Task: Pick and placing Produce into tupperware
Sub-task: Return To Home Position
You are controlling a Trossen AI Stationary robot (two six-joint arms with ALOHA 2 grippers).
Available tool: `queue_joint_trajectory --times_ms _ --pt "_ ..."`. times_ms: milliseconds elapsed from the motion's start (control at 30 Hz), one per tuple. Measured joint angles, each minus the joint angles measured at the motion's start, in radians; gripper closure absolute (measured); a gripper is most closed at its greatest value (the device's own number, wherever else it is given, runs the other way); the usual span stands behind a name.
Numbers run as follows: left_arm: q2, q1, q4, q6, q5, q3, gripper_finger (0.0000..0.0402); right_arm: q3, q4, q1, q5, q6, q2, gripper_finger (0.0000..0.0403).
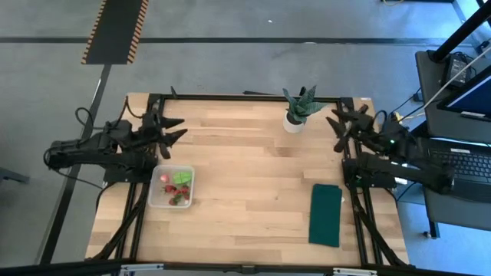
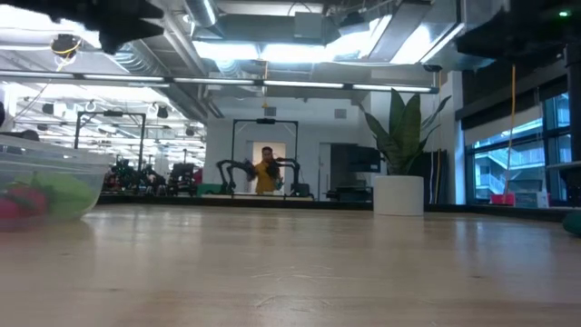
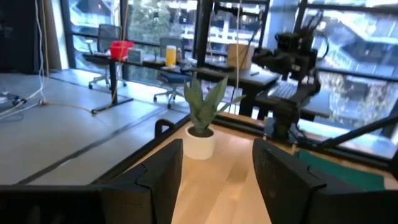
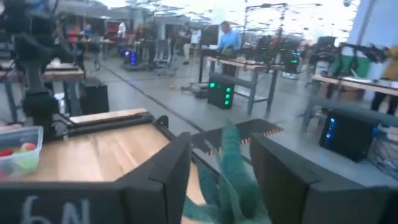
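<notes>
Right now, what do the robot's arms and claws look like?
The left arm and right arm are almost black and jointed; a black cable loops off the left one. The left claw and right claw each have two flat, blocky dark fingers.

Left arm (image 1: 92,153) and right arm (image 1: 406,165) are matte black and jointed, with looping black cables (image 1: 80,115). Left pincer (image 3: 217,168) and right pincer (image 4: 221,165) have broad, flat fingers (image 3: 163,180).
</notes>
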Motion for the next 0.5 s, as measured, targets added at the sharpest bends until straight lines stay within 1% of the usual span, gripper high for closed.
queue_joint_trajectory --times_ms 133,167,267,333,500 --pt "-0.104 0.000 0.005 -0.020 0.001 -0.067 0.0213 -0.019 -0.138 -0.009 -0.006 0.071 -0.158 0.0235" --pt "-0.125 0.000 0.004 -0.022 0.001 -0.082 0.0212 -0.024 -0.159 -0.009 -0.016 0.088 -0.172 0.0235" --pt "-0.181 -0.001 0.005 -0.020 0.000 -0.127 0.0209 -0.020 -0.213 -0.009 -0.042 0.101 -0.154 0.0235" --pt "-0.210 0.000 0.004 -0.018 0.001 -0.161 0.0210 -0.018 -0.176 -0.009 -0.045 0.105 -0.153 0.0235" --pt "-0.279 0.000 0.001 -0.046 0.001 -0.246 0.0214 -0.013 -0.180 -0.009 -0.045 0.105 -0.167 0.0235"
